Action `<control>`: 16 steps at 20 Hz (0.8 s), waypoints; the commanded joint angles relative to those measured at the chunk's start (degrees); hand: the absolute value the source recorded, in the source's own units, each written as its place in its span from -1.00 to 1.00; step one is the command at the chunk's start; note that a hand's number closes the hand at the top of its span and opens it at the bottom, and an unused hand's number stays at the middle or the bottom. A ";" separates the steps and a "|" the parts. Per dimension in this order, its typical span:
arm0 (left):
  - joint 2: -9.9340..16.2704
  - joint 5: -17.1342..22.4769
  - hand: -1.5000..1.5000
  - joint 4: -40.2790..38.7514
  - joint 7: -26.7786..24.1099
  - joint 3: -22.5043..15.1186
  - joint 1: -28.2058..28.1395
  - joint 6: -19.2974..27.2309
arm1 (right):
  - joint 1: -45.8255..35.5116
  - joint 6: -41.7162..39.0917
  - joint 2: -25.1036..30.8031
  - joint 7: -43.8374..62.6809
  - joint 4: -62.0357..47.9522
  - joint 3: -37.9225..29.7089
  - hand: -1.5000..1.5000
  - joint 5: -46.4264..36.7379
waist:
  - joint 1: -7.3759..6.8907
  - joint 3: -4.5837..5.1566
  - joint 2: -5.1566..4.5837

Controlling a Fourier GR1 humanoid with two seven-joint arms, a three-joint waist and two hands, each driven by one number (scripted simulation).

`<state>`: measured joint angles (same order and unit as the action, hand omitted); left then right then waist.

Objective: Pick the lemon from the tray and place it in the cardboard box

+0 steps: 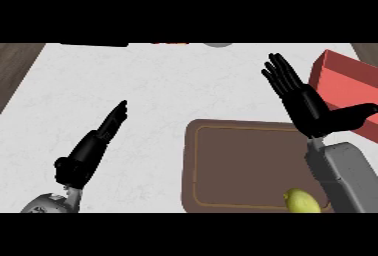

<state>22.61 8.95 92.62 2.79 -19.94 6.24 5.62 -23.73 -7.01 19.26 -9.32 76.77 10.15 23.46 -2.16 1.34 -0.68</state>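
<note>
A yellow lemon (302,201) lies at the near right corner of a brown tray (236,165), partly cut off by the view's lower edge. The box (347,82) at the far right looks red, and only part of it shows. My right hand (306,105) is open, fingers straight and pointing away, thumb spread toward the box. It hovers above the tray's far right corner, well beyond the lemon. My left hand (96,145) is open with fingers extended over the white counter, left of the tray. Neither hand holds anything.
The white counter (111,85) stretches across the left and the back. Dark wood (15,70) shows past its left edge. Small parts of other objects (170,43) peek in at the far edge, too cropped to identify.
</note>
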 commanded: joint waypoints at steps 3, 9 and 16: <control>-0.56 -2.13 0.00 3.01 -0.41 0.41 -2.55 2.29 | 17.72 -7.83 0.31 -6.71 3.84 0.10 -1.00 4.28 | 3.35 -1.45 1.10; -0.54 -1.47 0.00 -1.38 -0.42 2.24 0.80 1.67 | 25.31 -0.81 9.39 -18.87 3.37 -2.73 -1.00 -12.99 | 7.93 -1.20 1.40; -1.09 -1.52 0.00 -3.86 -1.71 2.82 1.81 0.88 | 41.49 11.81 11.57 -46.75 4.15 -5.32 -1.00 -27.29 | 6.72 -1.39 1.07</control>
<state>21.75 7.63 90.77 2.25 -17.57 7.57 6.86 10.40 -0.52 27.95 -43.48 80.53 6.73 3.18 4.69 -0.12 0.53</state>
